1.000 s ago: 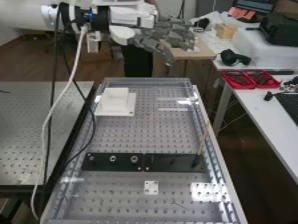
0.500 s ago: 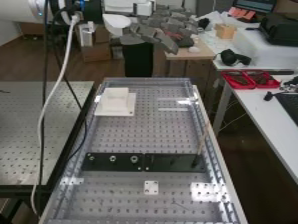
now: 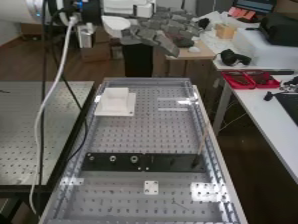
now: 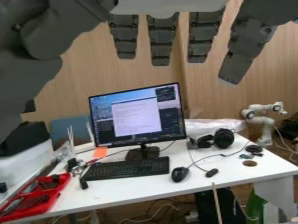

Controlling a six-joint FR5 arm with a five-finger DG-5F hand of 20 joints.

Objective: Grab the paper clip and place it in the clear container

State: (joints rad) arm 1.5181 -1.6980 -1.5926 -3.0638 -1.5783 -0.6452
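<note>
Crossing the worktop (image 3: 126,137) lengthwise seems the coming need: the partly bent, half-open, empty fingers (image 4: 163,40) hang past its far end, well apart from a faint thin slanting line, probably the paper clip (image 3: 178,204), near its near end, with black plates (image 3: 176,162) between.

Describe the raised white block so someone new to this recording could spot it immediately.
Find the bench with the perforated top in the high view. Toward its far end, on the view's left side, a white block sits beyond the black strip. Unlike the small flat white plate nearer the camera, it stands up from a broader white base.
</note>
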